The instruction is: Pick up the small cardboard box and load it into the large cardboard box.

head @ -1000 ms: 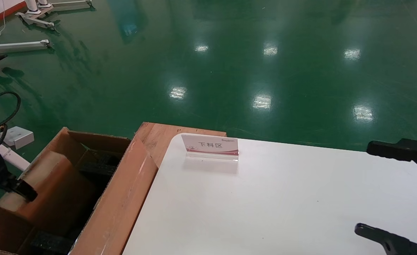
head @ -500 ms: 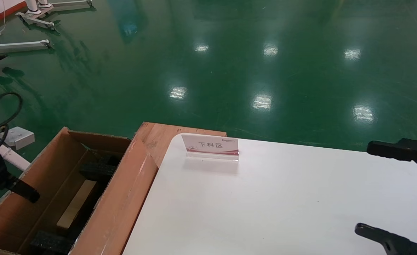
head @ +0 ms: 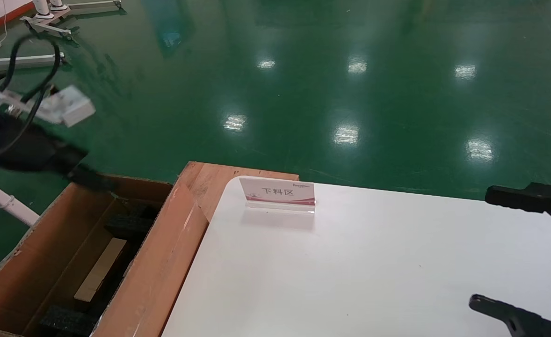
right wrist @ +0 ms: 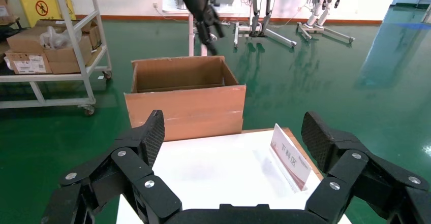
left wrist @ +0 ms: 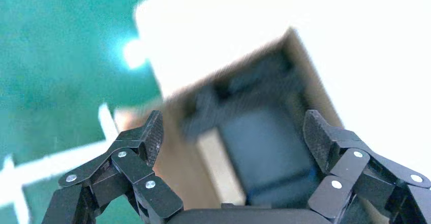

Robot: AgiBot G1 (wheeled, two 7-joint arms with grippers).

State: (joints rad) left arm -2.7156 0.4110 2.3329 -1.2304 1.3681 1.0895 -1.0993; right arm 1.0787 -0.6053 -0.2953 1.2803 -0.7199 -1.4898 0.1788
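Note:
The large cardboard box (head: 158, 262) stands open at the table's left end, with black foam blocks (head: 128, 224) inside. The small cardboard box (head: 100, 269) lies deep inside it between the foam; only a narrow pale face shows. It shows blurred in the left wrist view (left wrist: 218, 168). My left gripper (head: 83, 176) is open and empty, raised above the large box's far left corner. In its own view the left gripper (left wrist: 234, 127) looks down into the carton. My right gripper (head: 483, 248) is open and empty over the table's right edge. It shows in its own view (right wrist: 233, 127).
A white table (head: 373, 271) carries an upright sign card (head: 278, 193) near its far edge. A wooden board (head: 210, 180) lies under the table's far left corner. Green floor lies beyond. The right wrist view shows the large box (right wrist: 185, 99), a shelf cart (right wrist: 51, 46) and my left arm (right wrist: 201, 10).
My left gripper let go of the small cardboard box, which dropped down between the foam blocks. The gripper then rose up and away toward the large box's far corner. The right arm has not moved.

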